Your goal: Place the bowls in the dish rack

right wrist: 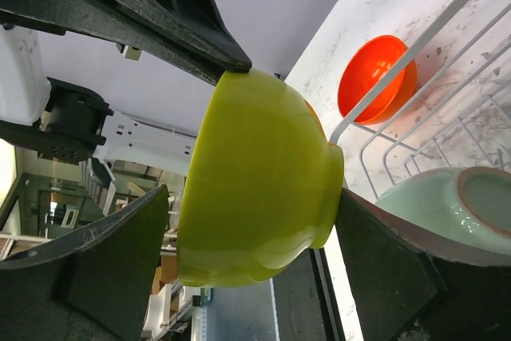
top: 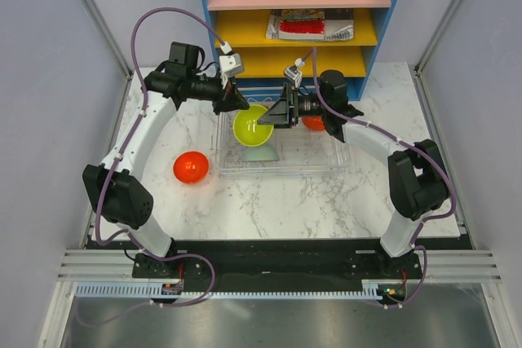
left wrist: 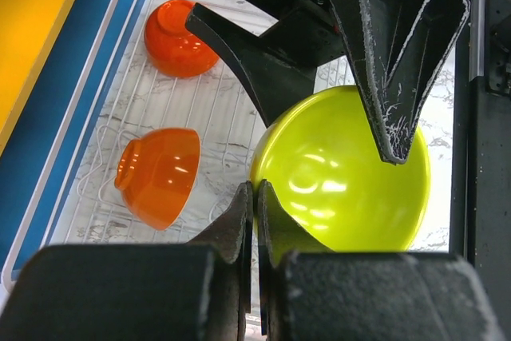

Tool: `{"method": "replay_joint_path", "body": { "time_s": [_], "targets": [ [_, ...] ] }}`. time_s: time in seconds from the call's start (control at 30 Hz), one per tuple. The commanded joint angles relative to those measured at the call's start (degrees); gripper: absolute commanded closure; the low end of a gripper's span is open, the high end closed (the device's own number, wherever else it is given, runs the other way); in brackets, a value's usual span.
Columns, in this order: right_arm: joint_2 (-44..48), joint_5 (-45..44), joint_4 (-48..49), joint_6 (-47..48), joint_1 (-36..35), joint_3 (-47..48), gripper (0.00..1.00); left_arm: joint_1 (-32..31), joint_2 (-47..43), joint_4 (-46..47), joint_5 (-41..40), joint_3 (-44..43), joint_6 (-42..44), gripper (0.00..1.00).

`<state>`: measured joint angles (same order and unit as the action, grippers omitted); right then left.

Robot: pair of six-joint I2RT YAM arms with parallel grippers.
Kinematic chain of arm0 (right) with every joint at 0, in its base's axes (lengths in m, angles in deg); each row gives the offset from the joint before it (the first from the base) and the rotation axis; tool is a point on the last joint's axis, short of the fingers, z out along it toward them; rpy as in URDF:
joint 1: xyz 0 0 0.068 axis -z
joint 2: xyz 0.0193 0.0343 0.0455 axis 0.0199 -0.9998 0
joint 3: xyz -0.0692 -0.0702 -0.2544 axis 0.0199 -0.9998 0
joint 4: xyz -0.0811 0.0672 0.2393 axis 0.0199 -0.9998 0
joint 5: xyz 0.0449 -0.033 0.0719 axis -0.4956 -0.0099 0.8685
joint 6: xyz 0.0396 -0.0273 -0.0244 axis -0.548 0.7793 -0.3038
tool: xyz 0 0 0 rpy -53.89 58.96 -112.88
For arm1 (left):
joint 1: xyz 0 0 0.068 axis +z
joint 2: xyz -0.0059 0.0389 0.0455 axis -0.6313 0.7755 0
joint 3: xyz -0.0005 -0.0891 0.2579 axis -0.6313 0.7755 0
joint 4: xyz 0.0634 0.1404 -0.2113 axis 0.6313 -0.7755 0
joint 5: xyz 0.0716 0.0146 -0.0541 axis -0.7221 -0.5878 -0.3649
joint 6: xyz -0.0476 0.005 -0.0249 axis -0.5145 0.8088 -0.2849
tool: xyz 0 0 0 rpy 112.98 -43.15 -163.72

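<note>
**A:** How is the light from above?

**B:** Bright and even. The marble bench [top: 269, 201] shows only faint, soft shadows under the arms, and the red bowl [top: 190, 167] has a small white glint.

**A:** And the wrist views?

**B:** In the left wrist view, the lime green bowl [left wrist: 343, 173] carries broad white glare patches. The left hand [left wrist: 255, 197], close to the lens, is dark and soft. In the right wrist view, the room behind is blurred and its left edge is washed out.
</note>
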<state>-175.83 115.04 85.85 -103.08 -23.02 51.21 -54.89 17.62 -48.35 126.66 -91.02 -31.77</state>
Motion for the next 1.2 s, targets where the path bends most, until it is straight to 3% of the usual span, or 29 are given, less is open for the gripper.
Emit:
{"method": "replay_joint_path", "body": {
  "time_s": [0.0, 0.13, 0.33, 0.37, 0.47, 0.53, 0.57, 0.73, 0.83, 1.0, 1.17],
  "targets": [
    [-0.3, 2.9, 7.7, -3.9, -0.3, -0.6, 0.15, -0.5, -2.8, 2.9, 1.3, 0.3, -1.7, 0.98],
    [-0.5, 3.9, 12.9, -7.3, -0.4, -1.4, 0.34, -0.6, -2.8, 3.1, 1.2, 0.3, -1.7, 0.98],
    [-1.1, 5.1, 19.4, -12.5, -0.3, -2.7, 0.76, -0.6, -3.2, 3.3, 1.2, 1.2, -1.7, 0.98],
    [-0.9, 5.0, 19.6, -12.7, -0.3, -2.8, 0.87, -0.6, -3.3, 3.3, 1.1, 1.6, -1.6, 0.98],
    [-0.4, 4.2, 19.7, -12.4, -0.2, -3.2, 1.00, -0.8, -3.3, 3.4, 1.2, 2.5, -1.3, 0.98],
    [0.0, 3.9, 18.8, -11.6, -0.3, -3.2, 1.00, -0.8, -3.3, 3.5, 1.2, 3.2, -1.2, 0.83],
    [0.2, 3.6, 18.1, -11.0, -0.3, -3.2, 1.00, -0.8, -3.4, 3.4, 1.3, 3.3, -1.0, 0.69],
    [0.6, 1.9, 10.9, -4.5, -0.1, -2.6, 1.00, -0.4, -3.9, 3.6, 1.4, 4.0, -1.4, 0.34],
    [1.1, 0.5, 2.3, 3.1, 0.3, -0.7, 1.00, 1.2, -5.2, 4.5, 1.9, 4.2, -2.4, 0.02],
    [1.6, -7.6, -18.5, 19.3, 0.9, 4.8, 1.00, 9.0, -9.1, 5.9, 4.8, 4.8, -6.1, 0.00],
    [3.4, -20.3, -37.9, 35.9, 2.0, 11.4, 1.00, 19.5, -16.1, 7.5, 5.9, 14.7, -8.5, 0.00]
  ]
}}
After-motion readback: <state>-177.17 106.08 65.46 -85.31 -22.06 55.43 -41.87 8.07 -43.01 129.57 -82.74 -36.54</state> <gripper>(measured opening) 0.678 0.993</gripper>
